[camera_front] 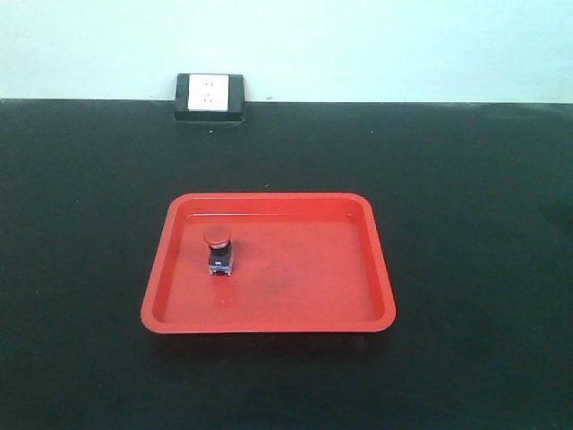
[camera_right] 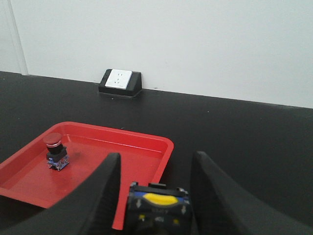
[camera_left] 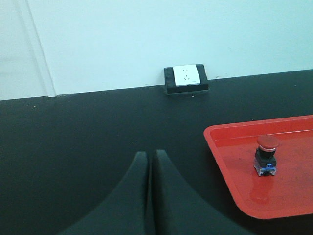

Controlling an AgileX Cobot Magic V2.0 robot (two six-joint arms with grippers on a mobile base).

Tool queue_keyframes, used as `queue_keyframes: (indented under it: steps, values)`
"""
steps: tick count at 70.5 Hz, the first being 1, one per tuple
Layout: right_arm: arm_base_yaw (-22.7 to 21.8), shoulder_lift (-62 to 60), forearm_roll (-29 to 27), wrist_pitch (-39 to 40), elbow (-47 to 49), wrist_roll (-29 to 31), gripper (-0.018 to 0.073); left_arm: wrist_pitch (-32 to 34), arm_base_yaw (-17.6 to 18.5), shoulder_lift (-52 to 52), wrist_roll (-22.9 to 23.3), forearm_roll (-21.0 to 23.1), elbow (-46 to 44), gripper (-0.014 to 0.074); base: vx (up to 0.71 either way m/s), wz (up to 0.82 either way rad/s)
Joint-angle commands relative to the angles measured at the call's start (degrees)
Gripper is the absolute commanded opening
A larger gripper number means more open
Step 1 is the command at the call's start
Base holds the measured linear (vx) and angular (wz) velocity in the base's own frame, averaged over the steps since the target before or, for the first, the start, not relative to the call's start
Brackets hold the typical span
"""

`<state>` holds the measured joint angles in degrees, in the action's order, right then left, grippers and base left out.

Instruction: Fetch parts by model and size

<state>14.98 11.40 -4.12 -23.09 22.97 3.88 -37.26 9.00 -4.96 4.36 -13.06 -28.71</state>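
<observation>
The yellow push-button point(camera_right: 157, 208) sits between the two fingers of my right tool point(camera_right: 156, 157), low in the right wrist view, with its yellow cap towards the camera and its black body filling the gap. The inner faces of both fingers seem to press against its sides, so I take it as gripped, with the fingers only as far apart as the body is wide. I judge it a light, stiff plastic part. The domed cap is smooth and would slip, so the flat sides of the black body are the place to squeeze, and only gently, since the blue base and its small metal contacts look easy to chip or bend. The red push-button point(camera_front: 218, 251) is its twin and should handle the same way. It stands upright on its blue base in the left half of the red tray point(camera_front: 269, 324), nearer the tray's far rim and touching no wall. The tray lies around the middle of the black tabletop point(camera_front: 474, 269), and my right tool hangs off its right side. My left tool point(camera_left: 150, 155) has its fingers pressed together with nothing between them and hovers over bare tabletop to the left of the tray. A white socket point(camera_front: 210, 94) in a black housing sits at the far edge of the tabletop, against the pale wall point(camera_front: 403, 45).
</observation>
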Motion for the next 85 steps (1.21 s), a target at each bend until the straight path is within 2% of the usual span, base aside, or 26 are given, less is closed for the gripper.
queue_keyframes:
  steps: [1, 15, 29, 49, 60, 66, 74, 85]
  values:
    - [-0.2, 0.7, 0.0, 4.9, 1.6, 0.7, -0.0005, 2.9, 0.0, 0.4, -1.0, 0.0, -1.2, -0.0008, 0.00, 0.00]
    - [-0.2, 3.5, -1.0, 6.2, 2.7, 4.3, -0.0005, 3.4, 0.0, 0.4, -1.8, 0.0, -1.2, -0.0008, 0.00, 0.00]
    - [-0.2, 14.6, -5.2, 5.5, 7.8, 10.2, -0.0005, 3.6, 0.0, 0.4, -1.8, 0.0, -1.2, -0.0006, 0.00, 0.00]
    - [-0.2, 32.4, -17.1, 5.7, 18.1, 24.7, -0.0005, 3.6, 0.0, 0.4, -1.8, 0.0, -1.2, -0.0006, 0.00, 0.00]
    - [-0.2, 41.2, -24.3, 5.8, 23.4, 30.0, -0.0004, 3.6, 0.0, 0.4, -1.8, 0.0, -1.2, -0.0006, 0.00, 0.00]
    - [0.6, 46.0, -26.6, 5.8, 26.3, 31.2, -0.0004, 3.6, 0.0, 0.4, -1.8, 0.0, -1.2, -0.0006, 0.00, 0.00]
    - [4.5, 52.3, -26.3, 6.4, 29.9, 31.3, -0.0002, 3.6, 0.0, 0.4, -1.8, 0.0, -1.2, -0.0006, 0.00, 0.00]
    - [9.0, 61.5, -26.3, 7.5, 35.0, 26.4, -0.0002, 3.6, 0.0, 0.4, -1.8, 0.0, -1.2, -0.0006, 0.00, 0.00]
